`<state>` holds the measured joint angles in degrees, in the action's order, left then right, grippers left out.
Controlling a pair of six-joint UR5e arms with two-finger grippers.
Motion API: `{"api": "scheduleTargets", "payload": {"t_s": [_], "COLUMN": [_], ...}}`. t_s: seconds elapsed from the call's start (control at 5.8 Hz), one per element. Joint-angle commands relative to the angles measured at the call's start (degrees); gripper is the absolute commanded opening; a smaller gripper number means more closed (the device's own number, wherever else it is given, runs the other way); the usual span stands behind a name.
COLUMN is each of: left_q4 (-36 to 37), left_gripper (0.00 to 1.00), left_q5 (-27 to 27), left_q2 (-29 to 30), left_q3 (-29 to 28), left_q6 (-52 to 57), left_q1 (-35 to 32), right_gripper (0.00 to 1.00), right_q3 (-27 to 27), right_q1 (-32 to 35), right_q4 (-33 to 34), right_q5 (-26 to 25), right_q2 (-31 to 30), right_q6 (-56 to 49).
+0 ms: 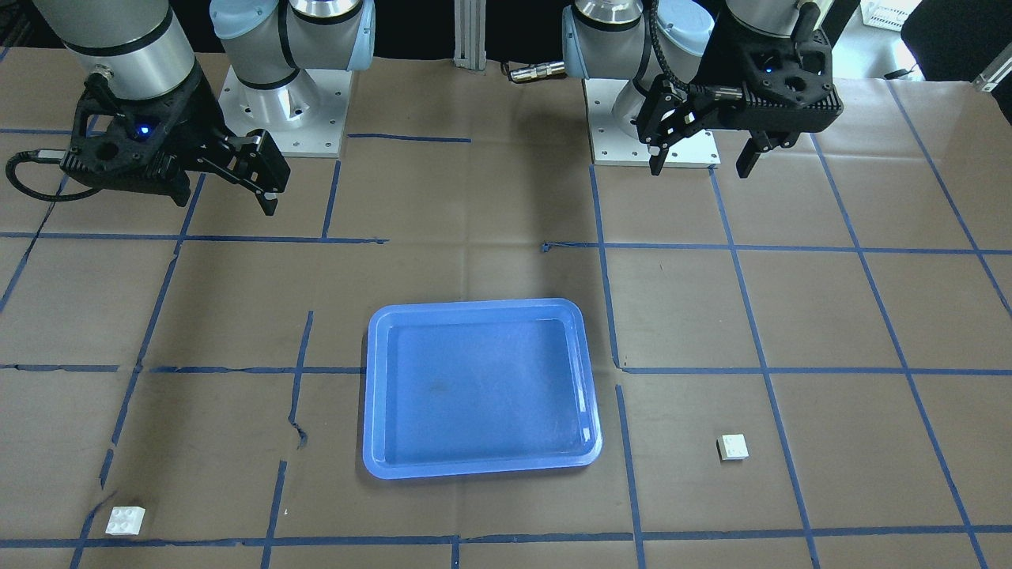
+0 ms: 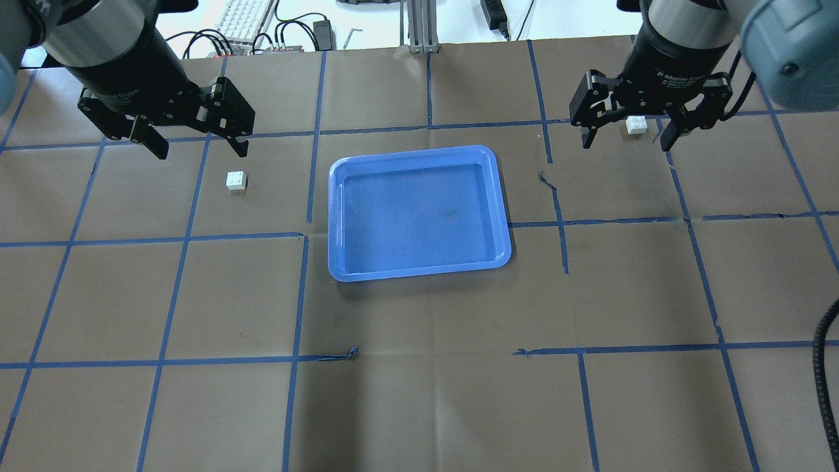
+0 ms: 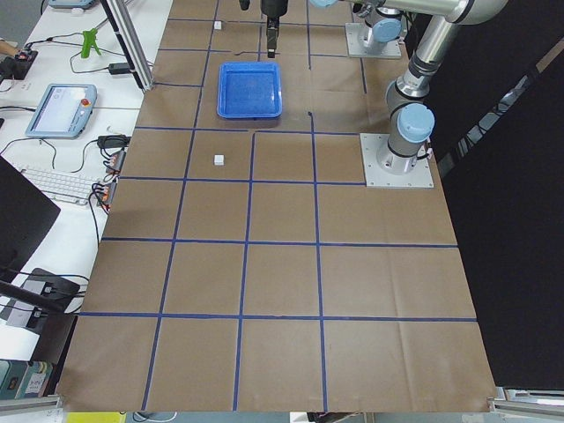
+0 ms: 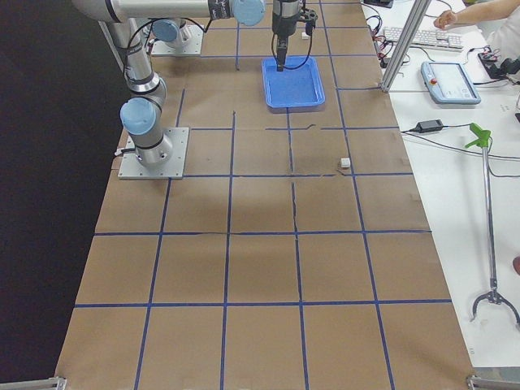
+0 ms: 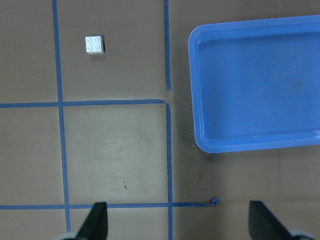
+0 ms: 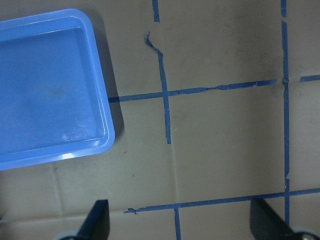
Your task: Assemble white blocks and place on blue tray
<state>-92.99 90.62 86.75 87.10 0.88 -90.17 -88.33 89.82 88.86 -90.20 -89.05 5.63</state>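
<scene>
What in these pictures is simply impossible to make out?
- Overhead view: fingers of the right gripper flank the right white block; the height between them is unreadable.
- Left side view: the left white block is too small to show its studs.
- Right wrist view: the frame's edges leave out both blocks; only part of the blue tray shows.

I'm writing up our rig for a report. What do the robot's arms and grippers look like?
The left arm and right arm are silver-grey tubes with pale blue joint caps. The left gripper and right gripper are black, two-fingered, on black wrist mounts each with a blue light. White lettering marks the right gripper's body. A black cable runs to each wrist.
</scene>
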Motion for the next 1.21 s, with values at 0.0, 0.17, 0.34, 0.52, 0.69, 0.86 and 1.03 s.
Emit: {"api": "scheduleTargets", "payload": {"t_s": [0.0, 0.17, 0.34, 0.52, 0.69, 0.86, 1.03], "left_q4": [0.0, 0.17, 0.78, 0.97, 4.88, 6.4, 13.38], "left_gripper": [0.99, 0.99, 0.99, 0.99, 0.99, 0.99, 0.99], "left_q5": [-0.09, -0.44, 0.0, 0.43, 0.35, 0.35, 0.35], "left_q2": [0.0, 0.0, 1.3, 3.49, 7.34, 12.08, 18.13], "left_q3": [0.18, 0.35, 0.7, 0.79, 0.97, 0.62, 0.88], "left_q6": [0.0, 0.17, 0.61, 2.62, 10.47, 12.2, 12.39], "left_q1": [-0.01, 0.43, 1.21, 3.48, 8.12, 11.91, 12.03], "right_gripper": [1.0, 1.0, 1.0, 1.0, 1.0, 1.0, 1.0], "right_q3": [0.0, 0.0, 0.17, 0.61, 0.7, 0.7, 0.44], "right_q1": [0.09, 0.09, 0.09, 0.09, -0.09, -0.35, -0.61], "right_q4": [0.0, 0.0, 0.0, -0.09, 0.08, 0.43, 0.96], "right_q5": [-0.07, -0.15, -0.76, -0.68, -0.07, -0.07, -0.07], "right_q2": [0.01, 0.01, 0.01, 0.1, 0.19, 0.45, 1.15], "right_q6": [0.09, 0.09, 0.0, 0.0, -3.22, -18.91, -31.43]}}
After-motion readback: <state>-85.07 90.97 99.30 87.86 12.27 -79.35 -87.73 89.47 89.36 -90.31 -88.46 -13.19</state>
